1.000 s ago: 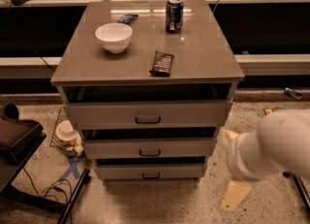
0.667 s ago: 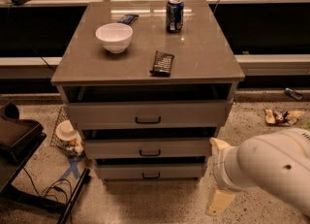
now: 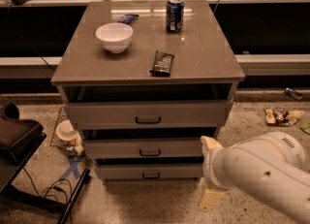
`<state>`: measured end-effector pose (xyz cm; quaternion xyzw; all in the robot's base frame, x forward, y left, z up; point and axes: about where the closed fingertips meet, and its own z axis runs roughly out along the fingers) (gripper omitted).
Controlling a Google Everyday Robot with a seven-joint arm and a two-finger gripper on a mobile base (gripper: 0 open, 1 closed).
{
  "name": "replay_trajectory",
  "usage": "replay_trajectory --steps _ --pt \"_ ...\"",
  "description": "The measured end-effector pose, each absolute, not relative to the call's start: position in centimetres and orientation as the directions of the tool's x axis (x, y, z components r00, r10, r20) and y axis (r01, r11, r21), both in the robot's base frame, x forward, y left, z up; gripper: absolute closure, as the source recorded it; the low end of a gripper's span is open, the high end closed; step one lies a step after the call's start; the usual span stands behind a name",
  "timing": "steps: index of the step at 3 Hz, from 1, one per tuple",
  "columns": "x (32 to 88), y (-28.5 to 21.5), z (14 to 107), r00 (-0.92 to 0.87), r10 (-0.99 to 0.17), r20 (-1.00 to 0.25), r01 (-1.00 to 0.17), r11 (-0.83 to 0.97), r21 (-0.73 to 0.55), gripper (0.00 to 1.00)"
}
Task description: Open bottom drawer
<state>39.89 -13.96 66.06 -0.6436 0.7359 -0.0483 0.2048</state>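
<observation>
Two pale fingers [image 3: 210,200] of my gripper [image 3: 207,173] stand well apart, one above the other, so the hand is open and holds nothing. It sits at about 5 o'clock in my view, on the end of the thick white arm [image 3: 264,177] that fills the lower right corner, just beside the cabinet's right front edge.

At 9 o'clock from the hand I see the bottom drawer [image 3: 121,172], lowest of three, with its small black bar handle [image 3: 151,175]. The hand is not touching that handle. Above it are the middle drawer [image 3: 116,148] and the top drawer [image 3: 106,115], each with a dark gap over it.

On the cabinet top [image 3: 208,58] at 12 o'clock lie a flat black bar [image 3: 162,63], a white bowl [image 3: 114,37], a soda can [image 3: 175,14] and a dark packet [image 3: 128,19]. Some wrappers [image 3: 282,116] lie on the floor at 3 o'clock.
</observation>
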Motion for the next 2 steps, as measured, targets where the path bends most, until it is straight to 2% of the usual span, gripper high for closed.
replay_trajectory --steps 1,2 --pt "39.7 -13.1 57.7 -0.052 -0.981 -0.188 -0.952 0.105 -0.286 0.00" --pt "39.8 -14.6 52.1 -0.079 -0.984 -0.157 -0.965 0.114 -0.234 0.00"
